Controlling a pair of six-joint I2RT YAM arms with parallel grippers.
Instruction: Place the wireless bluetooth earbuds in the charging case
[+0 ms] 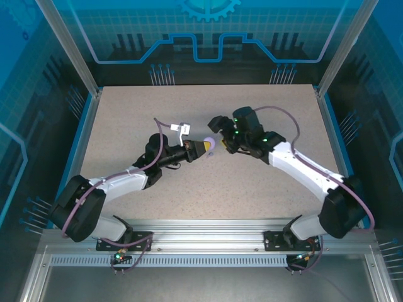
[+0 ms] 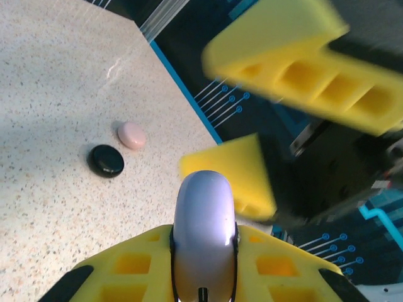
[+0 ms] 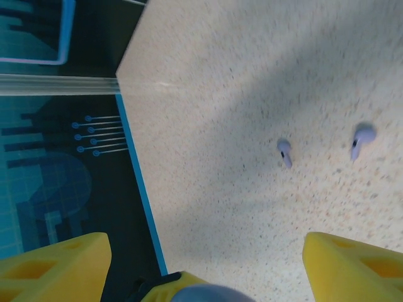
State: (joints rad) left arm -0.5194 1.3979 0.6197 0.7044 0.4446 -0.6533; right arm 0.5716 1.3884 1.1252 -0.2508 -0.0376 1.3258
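My left gripper [image 2: 204, 245] is shut on a lilac charging case [image 2: 204, 226], held on edge between its yellow fingers [image 2: 135, 267]. In the top view that case [image 1: 210, 146] hangs above the table's middle, with my left gripper [image 1: 206, 148] pointing right. My right gripper [image 1: 220, 134] stands open just beyond it, its blurred yellow fingers [image 2: 302, 63] close over the case. In the right wrist view the right gripper [image 3: 204, 270] is wide open with nothing between its fingers [image 3: 53, 267]. Two lilac earbuds [image 3: 284, 152] [image 3: 363, 139] lie apart on the speckled table ahead of it.
A black round case [image 2: 105, 160] and a pale pink one [image 2: 131, 135] lie side by side on the table near its blue edge strip [image 2: 182, 94]. The table's edge [image 3: 140, 189] and a dark drop run along the left of the right wrist view.
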